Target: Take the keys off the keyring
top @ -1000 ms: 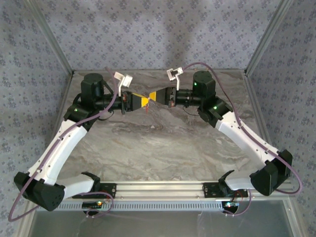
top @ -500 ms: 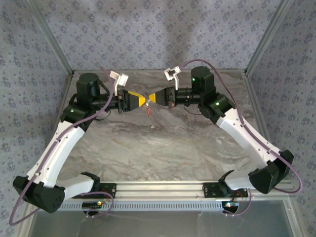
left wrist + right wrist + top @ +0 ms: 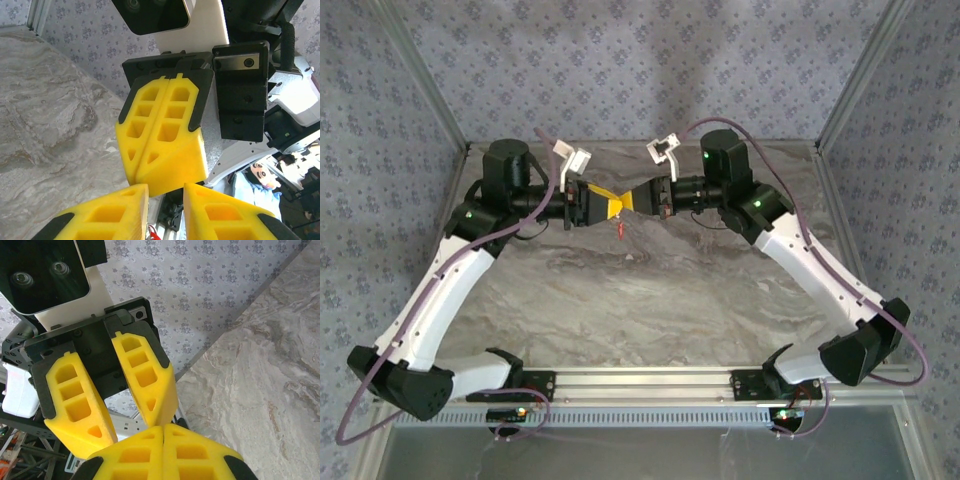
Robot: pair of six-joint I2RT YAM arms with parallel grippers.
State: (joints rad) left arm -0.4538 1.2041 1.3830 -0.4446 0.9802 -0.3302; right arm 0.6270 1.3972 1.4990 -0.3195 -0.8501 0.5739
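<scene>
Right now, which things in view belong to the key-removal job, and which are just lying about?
Job: tiny red plastic keyring tag, open left hand, shut right hand.
Just there: grey marbled tabletop, blue patterned walls.

Left tool point(image 3: 166, 194), yellow fingers apart, at the bottom; right tool point(image 3: 149, 171), fingers together, just above; marbled table point(image 3: 45, 125) alongside.

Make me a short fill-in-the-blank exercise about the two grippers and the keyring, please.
1. The fingers of the left gripper stand ___, with a gap between them.
2. The fingers of the right gripper are pressed ___.
3. The keyring hanging below the two grippers is ___ in colour.
Missing words: apart; together; red.
</scene>
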